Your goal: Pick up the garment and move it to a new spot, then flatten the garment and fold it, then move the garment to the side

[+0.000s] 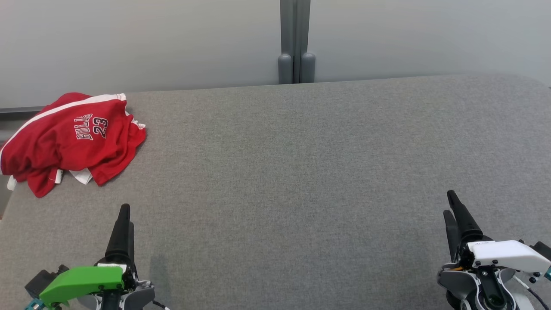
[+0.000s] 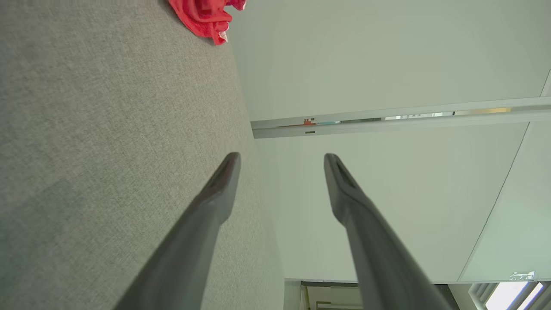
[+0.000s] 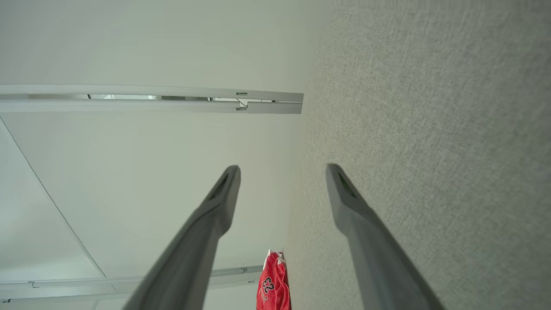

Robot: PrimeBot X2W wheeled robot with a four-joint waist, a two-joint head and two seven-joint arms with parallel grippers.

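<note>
A wide desk covered in grey woven fabric (image 1: pixel 301 172) runs across the head view, its far edge lying along a pale wall and its far right corner rounded. The cloth covering looks even and flat, with a faint soft shadow near the front left. A crumpled red sports garment with white trim (image 1: pixel 73 137) lies directly on the desk at the far left corner. It is bunched in loose folds, with a white stripe along its upper side and the print "BULLS 23" facing up, turned sideways. Its left part reaches the desk's left edge and seems to hang slightly over it; white inner hems show at its near side.
</note>
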